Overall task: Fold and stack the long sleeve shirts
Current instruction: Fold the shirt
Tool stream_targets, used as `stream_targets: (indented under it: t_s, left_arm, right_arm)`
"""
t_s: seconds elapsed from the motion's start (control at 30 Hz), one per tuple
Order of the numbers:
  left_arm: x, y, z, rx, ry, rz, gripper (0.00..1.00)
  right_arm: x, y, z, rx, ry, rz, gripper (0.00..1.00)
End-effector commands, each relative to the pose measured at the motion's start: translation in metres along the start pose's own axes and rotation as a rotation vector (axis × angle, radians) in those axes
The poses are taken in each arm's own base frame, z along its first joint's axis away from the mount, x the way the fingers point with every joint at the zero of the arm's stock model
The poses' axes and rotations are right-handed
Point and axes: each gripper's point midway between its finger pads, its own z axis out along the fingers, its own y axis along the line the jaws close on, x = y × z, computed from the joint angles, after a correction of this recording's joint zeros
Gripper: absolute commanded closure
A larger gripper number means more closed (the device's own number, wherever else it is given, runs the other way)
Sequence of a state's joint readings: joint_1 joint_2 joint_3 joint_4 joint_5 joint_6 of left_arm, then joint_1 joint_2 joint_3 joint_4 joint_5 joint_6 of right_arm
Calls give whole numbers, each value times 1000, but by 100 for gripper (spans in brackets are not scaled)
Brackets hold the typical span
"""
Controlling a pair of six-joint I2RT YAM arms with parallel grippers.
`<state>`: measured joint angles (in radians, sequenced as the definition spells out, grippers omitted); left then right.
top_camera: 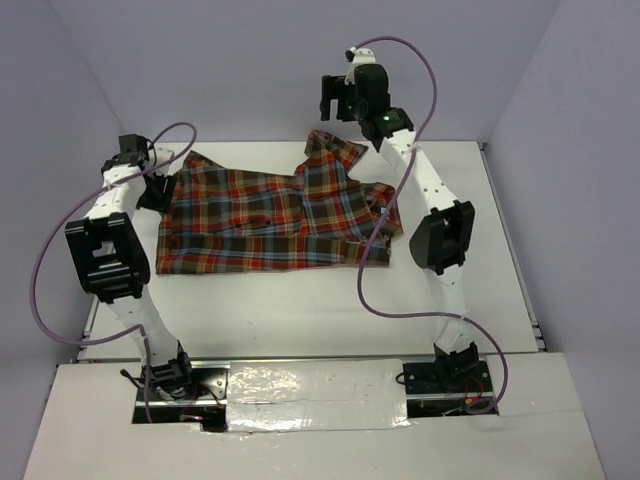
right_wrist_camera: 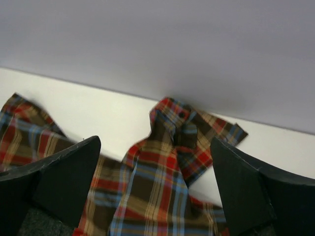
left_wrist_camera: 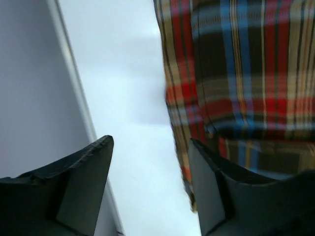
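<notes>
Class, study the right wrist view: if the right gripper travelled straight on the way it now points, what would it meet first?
Probably the back wall: it lies ahead of the right gripper, beyond its open fingers. Depth is unclear from this view.

Shirt (top_camera: 270, 220) on table (top_camera: 300, 310); left gripper (top_camera: 154, 190) at its left edge, right gripper (top_camera: 335, 98) over far edge.
</notes>
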<state>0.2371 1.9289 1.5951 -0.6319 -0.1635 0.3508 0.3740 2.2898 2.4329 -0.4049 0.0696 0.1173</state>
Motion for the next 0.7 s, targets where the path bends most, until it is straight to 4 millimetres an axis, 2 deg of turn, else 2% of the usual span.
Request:
stream_targets:
  t_s: [0.0,0.03,0.07,0.1,0.13,0.17,0.2,0.23,0.27,0.33,0.37,0.43,0.47,0.6,0.67]
  left_arm:
    - [39,-37,-25,198,110,-116,23]
    - [49,-44,-28,236,135,-123,22]
    - [65,-53,-27,262,176,-122,22]
    - [71,-54,-32,271,181,-130,19]
    - [81,-55,-33,282,201,-142,18]
    - [94,-62,-31,304,232,-152,17]
    - [99,-62,-31,309,237,-160,17]
    - [105,-64,-30,314,250,-169,17]
    - [113,-67,-28,322,267,-175,17]
    - [119,-73,-24,341,288,-183,16]
    - [121,-77,-20,357,299,-193,13]
    - [121,-78,-16,358,300,-199,12]
    - [121,-80,-9,358,295,-204,13]
    - [121,-93,1,411,266,-213,14]
    - [128,-98,7,428,289,-217,16]
  right_arm:
    - [-22,-14,-62,-39,76,31,0]
    - [-47,-16,-101,-44,45,63,0]
    - [-36,-23,-116,-23,78,83,0]
    - [28,-36,-120,17,223,105,0]
    - [16,-39,-154,22,186,138,0]
    - [34,-40,-164,12,208,163,0]
    - [100,-49,-173,32,341,201,0]
    - [114,-56,-185,33,361,243,1]
    - [150,-52,-203,-5,428,321,4]
    - [182,-57,-218,-5,483,416,7]
    - [208,-63,-227,5,510,499,9]
    - [228,-72,-235,29,518,562,9]
    - [244,-76,-237,45,523,596,9]
    - [268,-70,-231,-13,536,655,9]
    - [285,-70,-224,-10,565,688,10]
